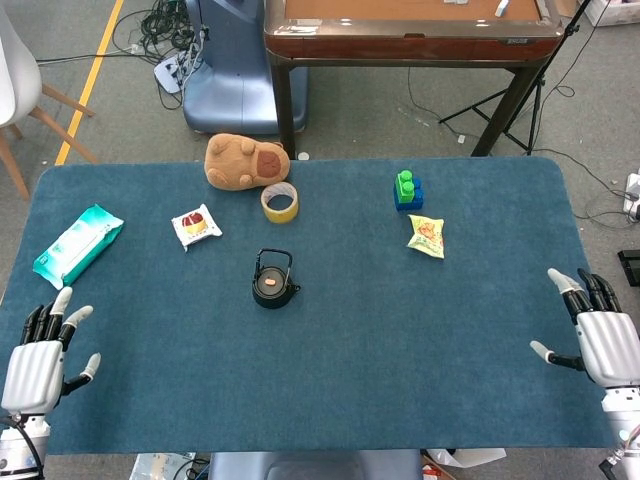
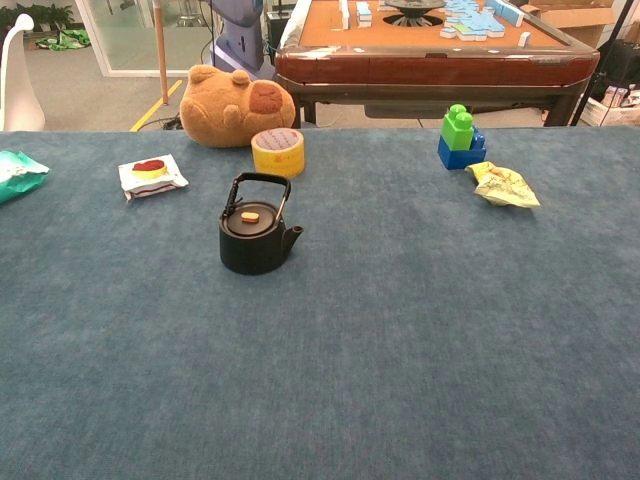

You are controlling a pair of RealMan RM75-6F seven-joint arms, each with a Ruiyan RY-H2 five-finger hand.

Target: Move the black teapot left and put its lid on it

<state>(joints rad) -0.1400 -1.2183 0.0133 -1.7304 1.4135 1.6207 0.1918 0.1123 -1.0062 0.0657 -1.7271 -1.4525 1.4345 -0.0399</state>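
Observation:
The black teapot (image 1: 274, 284) (image 2: 254, 238) stands upright on the blue table, left of its middle, handle raised. Its lid with a small orange knob (image 1: 270, 281) (image 2: 250, 216) sits on top of the pot. My left hand (image 1: 38, 360) hovers open at the table's front left corner, fingers spread, far from the pot. At the front right edge my right hand (image 1: 600, 335) is open too, holding nothing. Neither hand shows in the chest view.
A brown plush toy (image 1: 243, 160), a yellow tape roll (image 1: 280, 202) and a snack packet (image 1: 196, 225) lie behind the pot. A wipes pack (image 1: 77, 240) is at far left. Green-blue blocks (image 1: 407, 189) and a yellow packet (image 1: 426, 236) lie to the right.

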